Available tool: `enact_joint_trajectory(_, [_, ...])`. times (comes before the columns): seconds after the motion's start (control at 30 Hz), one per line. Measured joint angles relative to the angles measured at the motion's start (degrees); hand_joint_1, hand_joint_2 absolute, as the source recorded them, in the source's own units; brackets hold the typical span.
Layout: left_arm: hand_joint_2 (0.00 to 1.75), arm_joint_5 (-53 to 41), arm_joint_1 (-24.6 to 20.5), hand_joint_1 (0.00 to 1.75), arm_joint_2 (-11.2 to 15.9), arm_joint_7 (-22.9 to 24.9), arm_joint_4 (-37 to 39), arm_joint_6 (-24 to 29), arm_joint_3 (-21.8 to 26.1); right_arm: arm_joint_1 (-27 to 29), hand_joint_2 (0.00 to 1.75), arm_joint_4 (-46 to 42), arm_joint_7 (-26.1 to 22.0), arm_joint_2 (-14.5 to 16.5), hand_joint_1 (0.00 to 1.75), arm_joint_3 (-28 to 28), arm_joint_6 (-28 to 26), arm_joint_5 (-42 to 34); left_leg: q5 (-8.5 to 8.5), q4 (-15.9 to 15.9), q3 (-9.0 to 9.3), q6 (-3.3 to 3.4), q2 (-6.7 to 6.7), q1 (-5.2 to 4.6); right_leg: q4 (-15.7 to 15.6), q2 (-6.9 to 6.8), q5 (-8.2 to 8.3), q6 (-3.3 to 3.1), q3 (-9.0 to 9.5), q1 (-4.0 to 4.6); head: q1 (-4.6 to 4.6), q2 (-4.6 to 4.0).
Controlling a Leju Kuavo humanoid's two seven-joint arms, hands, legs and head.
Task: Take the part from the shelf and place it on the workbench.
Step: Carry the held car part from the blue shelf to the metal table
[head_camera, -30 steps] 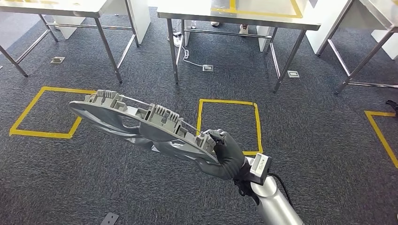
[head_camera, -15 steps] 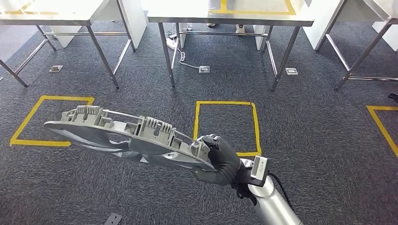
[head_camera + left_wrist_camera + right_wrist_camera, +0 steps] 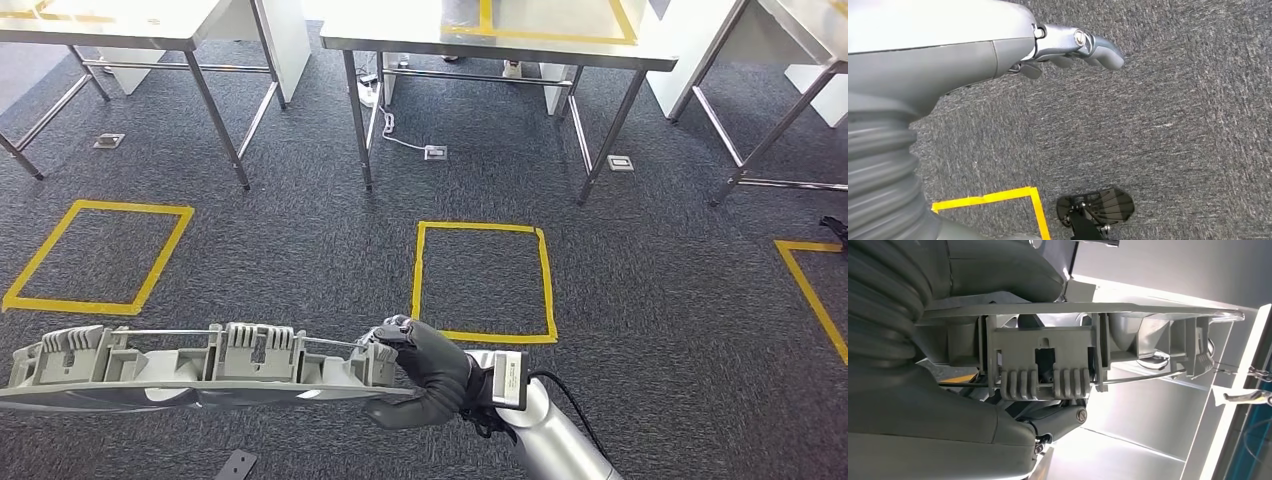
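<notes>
Gripping one end of the grey part [image 3: 190, 370], the right hand [image 3: 425, 370] has its fingers [image 3: 395, 330] wrapped over the edge. The left hand [image 3: 1068, 47] holds nothing, fingers seemingly half-curled. No legible writing.

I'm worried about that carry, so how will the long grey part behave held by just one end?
The grey part looks stiff: it juts out level from the right hand without sagging. Gripped at one end, it probably levers hard on the hand. Its thin ribs and wire rod may be fragile if knocked.

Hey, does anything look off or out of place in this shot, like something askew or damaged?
Nothing looks damaged or spilled. The one odd point: the right robot hand grips the long grey ribbed plastic part at one end only, so most of it juts out sideways unsupported above the dark carpet.
</notes>
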Motion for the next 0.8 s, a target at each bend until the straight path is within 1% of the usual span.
enact_joint_trajectory(0.03, [1.75,0.1,0.1,0.00,0.0,0.0,0.0,0.0,0.0,0.0,1.75,0.3,0.0,0.0,1.75,0.2,0.1,-0.1,-0.33,0.0,0.36,-0.07,-0.01,0.00,1.0,-0.03,0.45,0.03,-1.26,-0.07,0.05,0.00])
enact_joint_trajectory(0.07, [1.75,0.2,0.2,0.00,0.0,0.0,0.0,0.0,0.0,-0.1,1.75,0.6,0.0,0.0,1.75,0.3,0.2,-0.3,-0.70,0.0,0.84,-0.16,-0.03,0.01,-0.3,-0.05,2.11,-0.01,-1.37,-0.11,0.11,0.00])
enact_joint_trajectory(0.1, [1.75,0.3,0.2,0.00,0.0,0.0,0.0,0.0,0.0,-0.3,1.75,0.9,0.0,0.0,1.75,0.4,0.4,-0.4,-1.10,0.0,1.42,-0.28,-0.05,0.02,-3.5,-0.09,4.67,-0.17,-0.45,-0.13,0.19,0.00])
enact_joint_trajectory(0.13, [1.75,0.3,0.3,0.00,0.0,0.0,0.0,0.0,0.0,-0.5,1.75,1.1,0.0,0.0,1.75,0.5,0.5,-0.5,-1.50,0.0,1.90,-0.44,-0.06,0.02,-7.7,-0.21,7.46,-0.44,0.95,-0.08,0.29,0.00])
enact_joint_trajectory(0.17, [1.75,0.3,0.3,0.00,-0.1,0.0,0.0,0.0,0.0,-0.7,1.75,1.3,0.0,0.0,1.75,0.6,0.6,-0.7,-1.88,-0.1,2.32,-0.69,-0.06,-0.02,-11.4,-0.35,8.97,-0.77,2.26,0.10,0.39,0.00])
enact_joint_trajectory(0.2, [1.75,0.4,0.2,0.00,-0.1,0.0,0.0,0.1,0.0,-0.9,1.75,1.5,0.0,0.0,1.75,0.6,0.8,-0.8,-2.19,-0.2,2.60,-1.02,-0.03,-0.06,-13.8,-0.45,9.70,-1.15,3.16,0.30,0.47,0.00])
enact_joint_trajectory(0.23, [1.75,0.5,0.3,0.00,-0.1,0.0,0.0,0.1,0.0,-1.1,1.75,1.7,0.0,0.0,1.75,0.6,0.9,-0.9,-2.27,-0.3,2.87,-1.42,0.01,-0.10,-15.1,-0.49,9.67,-1.58,3.63,0.48,0.54,0.00])
enact_joint_trajectory(0.27, [1.75,0.6,0.3,0.00,-0.1,0.0,0.0,0.2,0.0,-1.2,1.75,1.8,0.0,0.0,1.75,0.6,1.0,-1.0,-2.21,-0.3,3.24,-1.90,0.05,-0.15,-15.5,-0.44,9.09,-2.02,3.91,0.60,0.54,0.00])
enact_joint_trajectory(0.3, [1.75,0.6,0.3,0.00,-0.1,0.0,0.0,0.2,0.0,-1.2,1.75,1.9,0.0,0.1,1.75,0.6,1.0,-1.1,-2.17,-0.2,3.47,-2.29,0.12,-0.12,-15.7,-0.33,9.19,-2.50,4.40,0.52,0.51,0.00])
enact_joint_trajectory(0.33, [1.75,0.7,0.3,0.00,-0.1,0.0,0.0,0.2,0.0,-1.2,1.75,2.0,0.0,0.1,1.75,0.6,1.0,-1.1,-2.04,0.6,3.54,-2.55,0.14,-0.09,-16.0,-0.27,9.14,-2.96,5.07,0.41,0.48,0.00])
enact_joint_trajectory(0.37, [1.75,0.8,0.2,0.00,-0.1,0.0,0.0,0.2,0.0,-1.3,1.75,2.1,0.0,0.2,1.75,0.6,1.0,-1.1,-2.12,2.2,2.91,-2.69,0.14,-0.06,-16.1,-0.25,8.90,-3.37,5.80,0.31,0.33,0.00])
enact_joint_trajectory(0.4, [1.75,0.8,0.2,0.00,-0.1,-0.1,0.0,0.2,0.1,-1.4,1.75,2.2,0.0,0.2,1.75,0.6,1.1,-1.2,-2.59,4.9,1.49,-2.79,0.14,-0.01,-16.2,-0.23,8.59,-3.69,6.53,0.25,0.17,0.00])
enact_joint_trajectory(0.43, [1.75,0.8,0.2,0.00,-0.1,0.0,-0.1,0.2,0.1,-1.5,1.75,2.4,0.0,0.3,1.75,0.6,1.2,-1.2,-3.53,8.4,-0.54,-2.91,0.13,-0.01,-16.3,-0.23,8.12,-3.95,7.09,0.29,-0.01,0.00])
enact_joint_trajectory(0.47, [1.75,0.8,0.3,0.00,-0.1,0.0,-0.1,0.2,0.1,-1.5,1.75,2.5,0.0,0.3,1.75,0.6,1.3,-1.3,-5.02,12.0,-3.00,-3.11,0.12,-0.01,-16.3,-0.18,7.61,-4.13,7.60,0.36,-0.22,0.00])
enact_joint_trajectory(0.5, [1.75,0.8,0.4,0.00,-0.1,0.0,-0.1,0.2,0.1,-1.5,1.75,2.7,0.0,0.3,1.75,0.6,1.4,-1.4,-6.55,14.6,-5.17,-3.28,0.12,-0.02,-16.3,-0.10,7.08,-4.20,8.16,0.43,-0.35,0.00])
enact_joint_trajectory(0.53, [1.75,0.8,0.6,0.00,0.0,0.0,-0.1,0.2,0.1,-1.5,1.75,2.9,0.0,0.3,1.75,0.6,1.6,-1.5,-7.48,15.8,-6.67,-3.36,0.12,-0.04,-16.3,-0.01,6.52,-4.23,8.82,0.49,-0.46,0.00])
enact_joint_trajectory(0.57, [1.75,0.8,0.7,0.00,0.0,0.0,-0.1,0.2,0.0,-1.5,1.75,3.1,0.0,0.3,1.75,0.6,1.7,-1.5,-7.28,15.1,-7.30,-3.35,0.12,-0.04,-16.3,0.08,5.92,-4.21,9.59,0.52,-0.55,0.00])
enact_joint_trajectory(0.6, [1.75,0.8,0.7,0.00,0.0,0.0,-0.1,0.2,0.0,-1.5,1.75,3.2,0.0,0.3,1.75,0.6,1.8,-1.5,-5.68,12.6,-7.03,-3.21,0.12,-0.04,-16.3,0.13,5.29,-4.13,10.45,0.53,-0.62,0.00])
enact_joint_trajectory(0.67, [1.75,0.8,0.9,0.00,0.1,-0.1,-0.1,0.2,0.1,-1.5,1.75,3.4,0.0,0.3,1.75,0.6,2.0,-1.6,0.34,5.0,-5.42,-2.74,0.12,-0.11,-16.1,0.14,3.92,-3.76,12.00,0.60,-0.79,0.00])
enact_joint_trajectory(0.7, [1.75,0.8,1.0,0.00,0.2,-0.1,-0.1,0.2,0.1,-1.5,1.75,3.4,0.0,0.3,1.75,0.6,2.0,-1.6,2.60,2.0,-4.74,-2.46,0.13,-0.21,-16.1,0.20,3.31,-3.45,12.46,0.67,-0.86,0.00])
enact_joint_trajectory(0.73, [1.75,0.8,1.0,0.00,0.2,0.0,-0.1,0.3,0.0,-1.5,1.75,3.5,0.0,0.3,1.75,0.6,2.0,-1.6,4.06,0.4,-4.41,-2.15,0.12,-0.35,-16.1,0.25,2.78,-3.07,12.70,0.71,-0.91,0.00])
enact_joint_trajectory(0.77, [1.75,0.8,1.1,0.00,0.2,0.0,-0.1,0.3,0.0,-1.5,1.75,3.6,0.0,0.3,1.75,0.6,2.0,-1.6,4.25,-0.2,-4.31,-1.87,0.10,-0.44,-16.0,0.32,2.58,-2.67,12.89,0.78,-0.94,0.00])
enact_joint_trajectory(0.8, [1.75,0.8,1.1,0.00,0.2,0.0,-0.1,0.3,0.0,-1.5,1.75,3.6,0.0,0.3,1.75,0.6,2.0,-1.5,3.94,-0.2,-3.96,-1.49,0.05,-0.42,-15.9,0.38,2.57,-2.31,12.95,0.78,-0.93,0.00])
